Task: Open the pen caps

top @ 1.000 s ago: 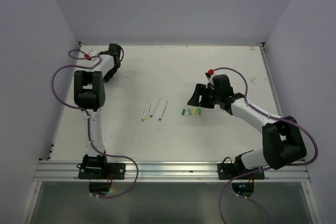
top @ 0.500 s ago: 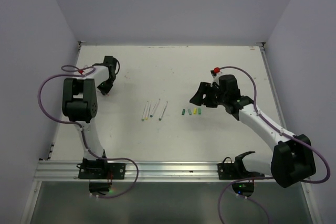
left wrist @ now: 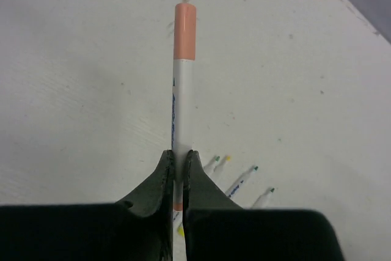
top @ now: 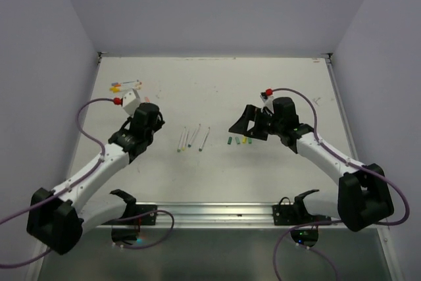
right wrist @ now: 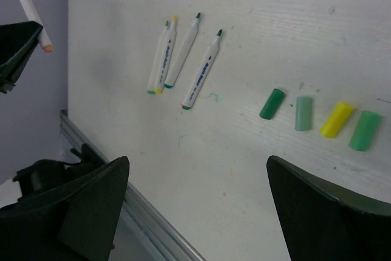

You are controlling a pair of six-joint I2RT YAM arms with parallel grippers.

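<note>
Soft, even light fills all three views. The white table (top: 263,83) is bright and carries only faint, soft-edged shadows. The top view is coarse, and small things there lack detail. In its wrist view the right gripper (right wrist: 197,163) is dark and blurred along the lower edge, while the tabletop beyond is sharp.

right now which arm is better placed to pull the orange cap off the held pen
Right. The left gripper is shut on the pen, its orange cap sticking out free. The right gripper is open and empty near the loose caps, so it can likely take that cap.
</note>
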